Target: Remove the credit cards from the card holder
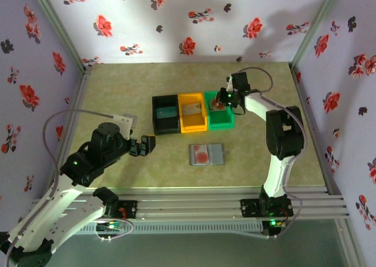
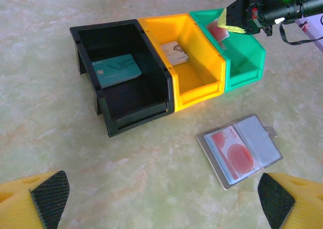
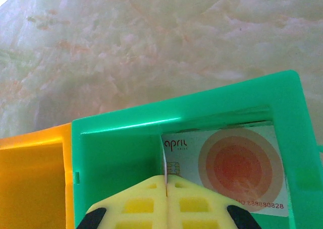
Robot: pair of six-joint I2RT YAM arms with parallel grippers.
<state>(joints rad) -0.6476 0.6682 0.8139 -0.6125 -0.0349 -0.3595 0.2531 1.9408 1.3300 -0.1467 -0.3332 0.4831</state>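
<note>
Nearest us is the left end effector (image 1: 147, 144), jaws spread as wide as they go and holding nothing, over the near left of the surface (image 1: 117, 90) and facing the bins. Mid-surface three bins stand touching in a row: black bin (image 2: 136, 113) left, orange bin (image 2: 199, 90) centre, green bin (image 2: 245, 70) right. Just near of the orange and green ones the holder (image 2: 260, 140) lies open and flat, well apart from both arms, long axis left to right, pockets up.

The right end effector (image 3: 166, 183) is closed tight over the green bin. We judge it has the held card (image 3: 237, 168) pinched by one short edge, since that edge runs straight into the seam between its fingers. That card shows edge-on in the right wrist view, as a thin upright sliver; the one with its printed face to the camera is another, in the green bin. A teal card (image 2: 116, 70) lies flat in the black bin, a pale card (image 2: 175, 53) in the orange.

One stowed card (image 2: 233, 151) with a red-orange blot sits in the holder's left panel; the right panel looks empty. We expect it to be light, thin, stiff yet springy, and slick, and the holder light enough to slide. Better to take it by an exposed edge and draw it out along the pocket while the grey panel is pinned.
</note>
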